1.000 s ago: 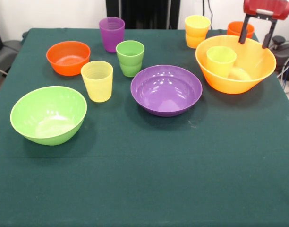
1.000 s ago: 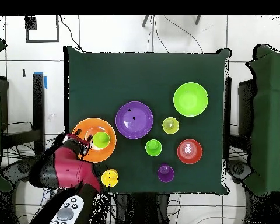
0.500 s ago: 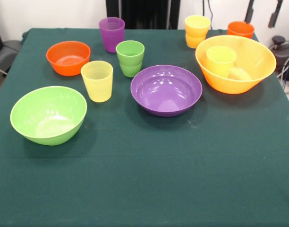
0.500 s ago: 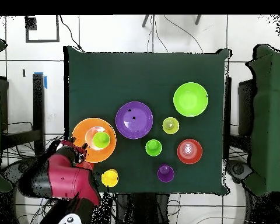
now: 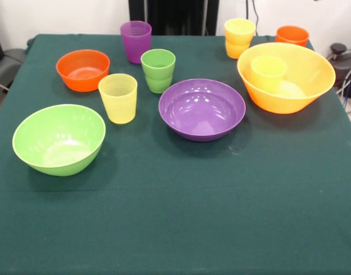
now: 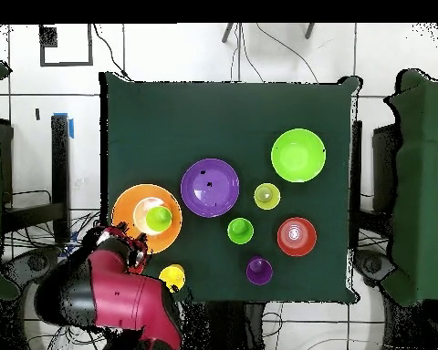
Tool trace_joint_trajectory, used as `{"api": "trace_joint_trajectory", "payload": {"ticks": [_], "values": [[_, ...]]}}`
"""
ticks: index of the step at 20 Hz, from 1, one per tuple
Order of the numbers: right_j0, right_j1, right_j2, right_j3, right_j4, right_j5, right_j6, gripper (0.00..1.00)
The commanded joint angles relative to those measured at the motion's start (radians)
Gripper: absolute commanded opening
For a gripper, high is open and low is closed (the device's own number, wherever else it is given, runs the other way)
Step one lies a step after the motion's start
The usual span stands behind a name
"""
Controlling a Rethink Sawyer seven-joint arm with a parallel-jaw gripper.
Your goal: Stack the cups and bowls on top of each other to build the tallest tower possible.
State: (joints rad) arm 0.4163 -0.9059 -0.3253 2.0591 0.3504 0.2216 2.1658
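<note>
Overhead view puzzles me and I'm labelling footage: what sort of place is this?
Likely a robotics lab: a cloth-covered table on a tiled floor, loose cables around it, and a red robot arm at its edge.

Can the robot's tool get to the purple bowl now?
Probably yes: the purple bowl sits open in the table's middle, nothing above or inside it. The tool is drawn back near the yellow-orange bowl.
</note>
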Motion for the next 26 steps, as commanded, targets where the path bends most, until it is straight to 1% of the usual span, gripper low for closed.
{"api": "trace_joint_trajectory", "payload": {"ticks": [1,5,10,12,15,16,17,19,22,26], "values": [[0.003,0.007,0.081,0.112,-0.068,0.026,0.095,1.0],[0.036,0.047,0.095,0.121,-0.033,-0.028,0.161,1.0],[0.056,0.072,0.111,0.14,-0.007,-0.077,0.198,1.0],[0.048,0.084,0.126,0.151,-0.004,-0.104,0.202,1.0],[0.017,0.117,0.166,0.166,-0.006,-0.164,0.206,1.0],[-0.012,0.124,0.205,0.184,-0.004,-0.194,0.214,1.0],[-0.017,0.135,0.221,0.19,-0.003,-0.213,0.223,1.0],[-0.006,0.149,0.215,0.189,0.0,-0.217,0.226,1.0],[-0.008,0.167,0.225,0.191,0.001,-0.242,0.226,1.0],[0.009,0.174,0.217,0.19,0.016,-0.246,0.227,1.0]]}}
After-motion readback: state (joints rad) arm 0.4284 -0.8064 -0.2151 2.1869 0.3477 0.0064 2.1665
